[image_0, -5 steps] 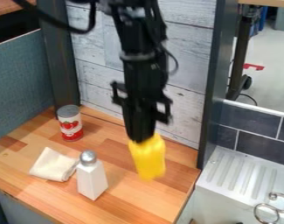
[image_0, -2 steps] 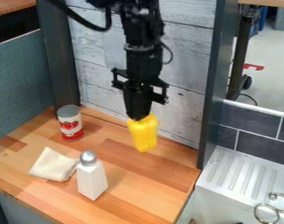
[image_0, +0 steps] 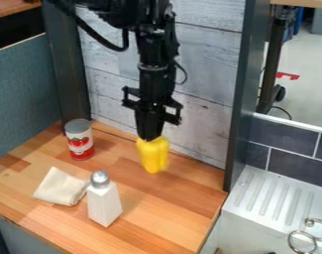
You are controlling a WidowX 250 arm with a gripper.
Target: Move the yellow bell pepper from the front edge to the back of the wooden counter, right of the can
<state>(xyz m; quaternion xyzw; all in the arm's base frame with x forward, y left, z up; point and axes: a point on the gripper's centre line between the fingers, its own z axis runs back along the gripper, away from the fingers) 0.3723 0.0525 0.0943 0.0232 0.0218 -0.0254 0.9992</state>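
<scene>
While the black gripper [image_0: 150, 138] hangs in front of the pale board wall [image_0: 206, 82], its fingers are clamped on the top end of a yellow toy [image_0: 153, 156]. The toy is plain, bright and longer than it is wide, with rounded edges and a bottom that narrows a little. It hangs nearly upright over the back part of the wooden counter [image_0: 170, 218]; whether its lower end touches the wood, I cannot tell. Towards the left of the view stands a red and white can [image_0: 80, 140], and nearer the front a white shaker [image_0: 103, 204] with a metal cap stands just beside a folded cream cloth [image_0: 59, 187].

Compared with the frame just before, gripper and toy have shifted a little to the left in the view, and the toy leans less. The can, shaker and cloth have stayed put.
</scene>
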